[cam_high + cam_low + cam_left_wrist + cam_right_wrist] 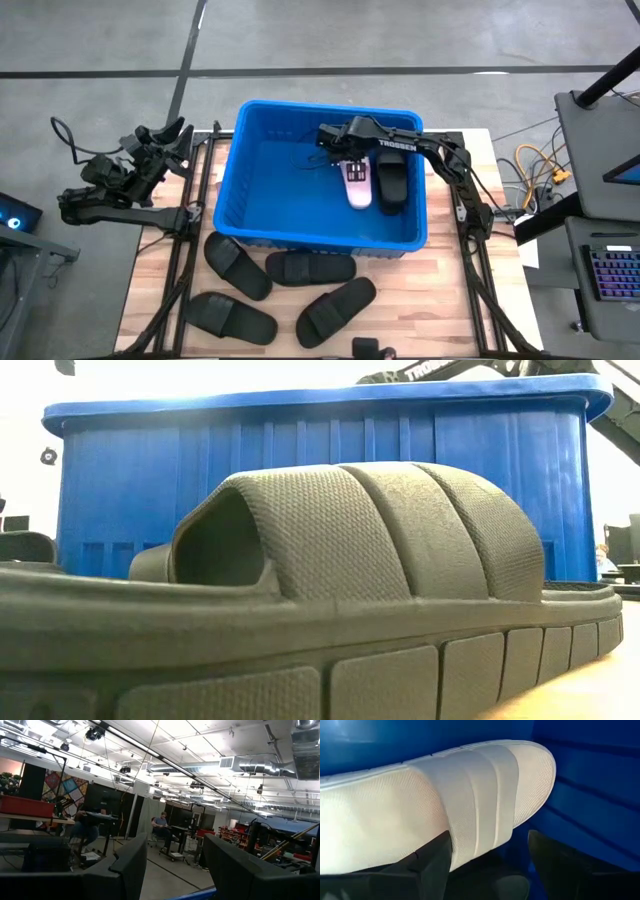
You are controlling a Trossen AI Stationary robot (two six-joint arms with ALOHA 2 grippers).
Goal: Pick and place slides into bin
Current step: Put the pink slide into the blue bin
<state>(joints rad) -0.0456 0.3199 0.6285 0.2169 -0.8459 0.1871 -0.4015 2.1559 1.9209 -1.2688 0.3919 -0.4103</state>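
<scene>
The blue bin [232, 190] stands mid-table. Inside it lie the light pink slide [357, 185] and one black slide [391, 183], side by side on the bin floor. My right gripper [335, 150] reaches down into the bin at the pink slide's far end, fingers open. In the right wrist view the pink slide [445, 795] fills the picture just beyond my open gripper [490, 850]. Several black slides [238, 265] lie on the table in front of the bin; one [350, 560] lies close to the low camera. My left gripper [172, 138] waits open off the bin's left side. My right gripper stands open at the pink slide, which lies on the bin floor. One finger [432, 862] shows in front of the slide's side edge below the strap [470, 840]. I cannot tell whether it touches the slide.
The bin's walls [590, 780] close in around my right gripper. Bare wooden tabletop [440, 300] shows to the right of the black slides. A small dark object [368, 347] sits at the table's near edge. People sit at desks in the room beyond [161, 822].
</scene>
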